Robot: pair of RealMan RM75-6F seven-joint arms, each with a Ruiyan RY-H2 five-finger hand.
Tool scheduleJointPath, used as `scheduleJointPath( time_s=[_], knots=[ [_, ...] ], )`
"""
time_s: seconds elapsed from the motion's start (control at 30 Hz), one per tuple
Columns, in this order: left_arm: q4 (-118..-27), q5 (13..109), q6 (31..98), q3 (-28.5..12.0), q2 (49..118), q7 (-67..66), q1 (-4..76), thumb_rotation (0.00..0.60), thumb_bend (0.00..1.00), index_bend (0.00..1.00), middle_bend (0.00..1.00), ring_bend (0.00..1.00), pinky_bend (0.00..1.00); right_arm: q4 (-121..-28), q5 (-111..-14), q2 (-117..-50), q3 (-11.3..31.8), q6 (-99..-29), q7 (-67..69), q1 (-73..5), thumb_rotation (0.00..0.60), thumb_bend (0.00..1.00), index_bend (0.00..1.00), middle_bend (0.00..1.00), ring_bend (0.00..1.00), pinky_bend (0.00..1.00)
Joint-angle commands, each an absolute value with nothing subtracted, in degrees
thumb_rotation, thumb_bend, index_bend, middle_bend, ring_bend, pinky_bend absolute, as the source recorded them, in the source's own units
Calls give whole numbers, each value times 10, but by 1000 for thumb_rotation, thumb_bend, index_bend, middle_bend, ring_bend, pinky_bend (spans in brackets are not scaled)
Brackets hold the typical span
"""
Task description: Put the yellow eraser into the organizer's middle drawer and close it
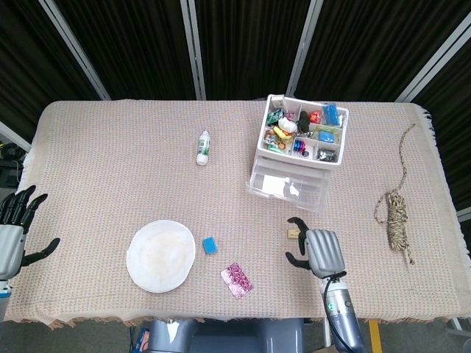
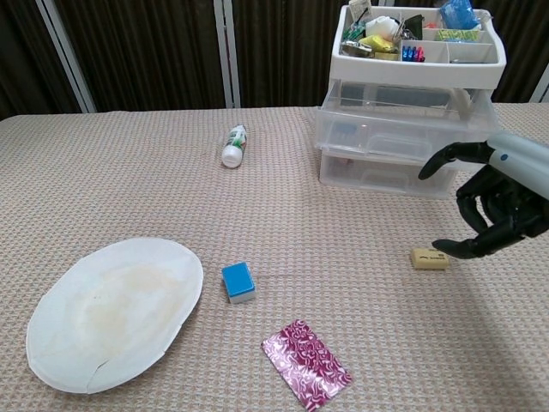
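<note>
The yellow eraser (image 1: pixel 294 234) (image 2: pixel 428 258) lies flat on the cloth, in front of the clear plastic organizer (image 1: pixel 294 159) (image 2: pixel 412 77). The organizer's middle drawer (image 1: pixel 283 188) (image 2: pixel 395 142) is pulled out toward me. My right hand (image 1: pixel 316 251) (image 2: pixel 493 206) hovers just right of the eraser with its fingers apart and curved. Its fingertips reach close to the eraser, and it holds nothing. My left hand (image 1: pixel 13 228) hangs off the table's left edge, fingers spread and empty, in the head view only.
A white plate (image 1: pixel 160 255) (image 2: pixel 111 311), a blue block (image 1: pixel 209 245) (image 2: pixel 238 281) and a pink patterned packet (image 1: pixel 236 280) (image 2: pixel 306 364) lie at front left. A white bottle (image 1: pixel 203 147) (image 2: pixel 233 145) lies further back. A rope bundle (image 1: pixel 396 217) sits at the right edge.
</note>
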State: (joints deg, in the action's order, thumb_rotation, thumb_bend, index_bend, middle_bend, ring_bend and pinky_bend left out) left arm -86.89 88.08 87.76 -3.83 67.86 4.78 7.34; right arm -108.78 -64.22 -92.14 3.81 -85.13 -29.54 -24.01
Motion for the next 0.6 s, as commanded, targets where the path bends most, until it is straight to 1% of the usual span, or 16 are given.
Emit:
scheduleJointPath(
  time_s=[0.03,0.2,0.4,0.6],
  knots=[
    [-869,881,877,-38,678,48,74,600,253,119,0,0,0,-1060,-624,-933,55,-834,-292,-245,600,125,284,772,771,669],
    [-869,881,877,-38,679,48,73,600,252,119,0,0,0,-1014,-583,-947,76,-810,-298,-250,600,124,298,779,776,669],
    [-870,880,876,-38,678,47,74,600,251,120,0,0,0,-968,-562,-961,73,-790,-301,-246,600,124,325,779,777,669],
    [-871,879,876,-39,678,46,74,600,254,119,0,0,0,-940,-554,-972,77,-777,-298,-244,600,124,381,780,778,669]
  ],
)
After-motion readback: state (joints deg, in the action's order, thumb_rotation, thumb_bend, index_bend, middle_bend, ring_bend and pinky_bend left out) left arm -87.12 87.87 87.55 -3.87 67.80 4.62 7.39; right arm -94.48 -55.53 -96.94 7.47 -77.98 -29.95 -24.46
